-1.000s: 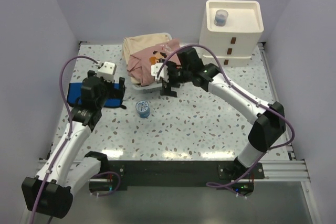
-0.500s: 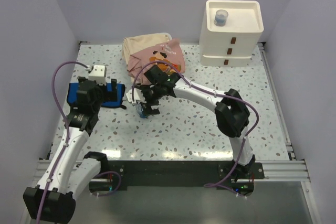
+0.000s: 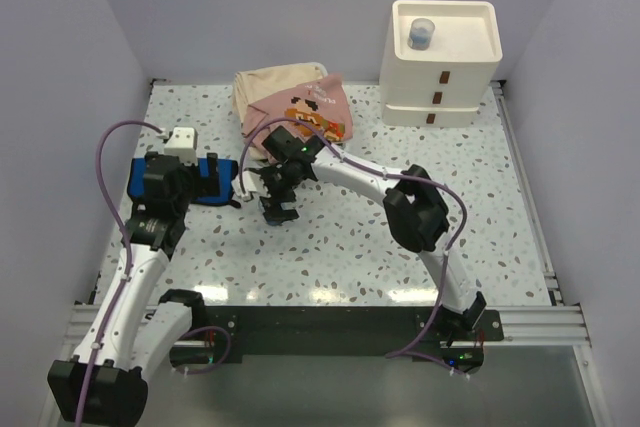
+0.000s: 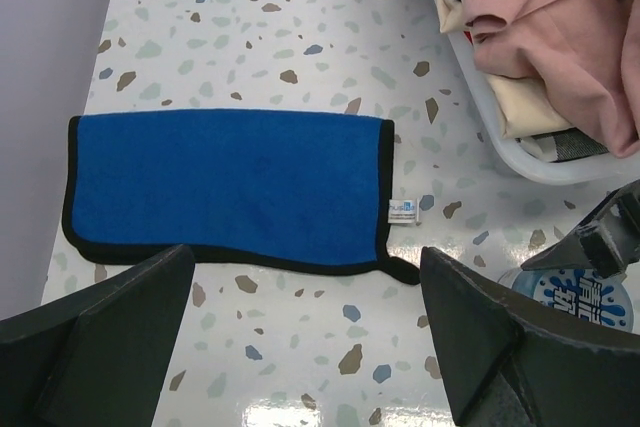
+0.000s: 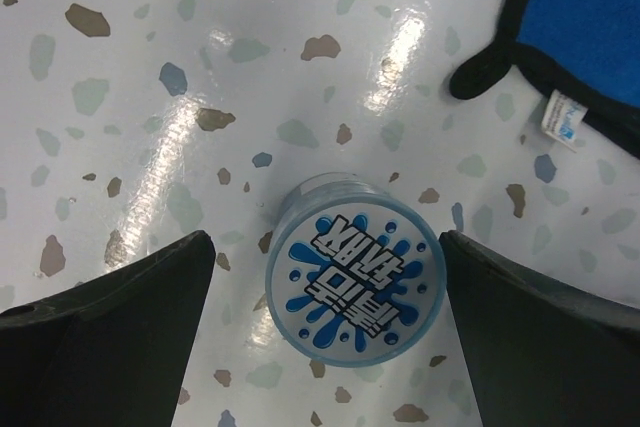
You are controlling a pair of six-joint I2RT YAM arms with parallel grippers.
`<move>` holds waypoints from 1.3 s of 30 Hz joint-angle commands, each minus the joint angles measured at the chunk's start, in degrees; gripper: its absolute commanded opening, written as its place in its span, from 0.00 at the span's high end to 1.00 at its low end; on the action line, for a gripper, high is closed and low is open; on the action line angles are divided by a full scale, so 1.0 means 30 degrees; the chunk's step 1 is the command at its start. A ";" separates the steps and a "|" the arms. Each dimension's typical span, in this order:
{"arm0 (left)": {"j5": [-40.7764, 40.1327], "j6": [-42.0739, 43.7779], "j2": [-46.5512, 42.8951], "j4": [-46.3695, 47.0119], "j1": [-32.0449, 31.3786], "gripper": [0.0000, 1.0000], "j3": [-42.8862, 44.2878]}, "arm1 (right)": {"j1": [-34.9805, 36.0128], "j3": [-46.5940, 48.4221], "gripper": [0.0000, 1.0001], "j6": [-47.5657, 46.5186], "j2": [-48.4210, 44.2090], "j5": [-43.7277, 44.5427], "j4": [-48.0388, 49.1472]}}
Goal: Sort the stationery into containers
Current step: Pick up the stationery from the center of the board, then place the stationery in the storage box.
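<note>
A small round tub with a blue splash label stands on the speckled table. It is hidden under the arm in the top view. Its edge shows in the left wrist view. My right gripper is open and hangs straight above the tub, one finger on each side, not touching it; it also shows in the top view. My left gripper is open and empty over bare table just in front of a blue cloth. The cream drawer unit stands at the back right, with a small cup in its tray top.
A clear basket of pink and beige clothes sits behind the tub. The blue cloth lies flat at the left, its corner near the tub. Walls close in the left, back and right sides.
My right arm has swung from the basket's front edge to the left and down, and now sits over the tub. My left arm has drawn back a little towards the left.
</note>
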 commanded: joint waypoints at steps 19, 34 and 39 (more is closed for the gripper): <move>0.2512 0.0555 0.0663 0.2305 0.1282 0.00 0.0068 | -0.2239 0.6558 0.92 0.5140 -0.3352 0.0039 -0.6081; 0.4475 0.0175 0.1778 0.3772 0.1312 0.00 0.0156 | -0.9652 1.1596 1.00 1.1076 -0.4445 1.2948 0.1711; 0.4826 -0.0030 0.1485 0.3422 0.1312 0.01 -0.0137 | -1.1526 1.3154 1.00 1.0666 -0.3448 1.5152 0.3850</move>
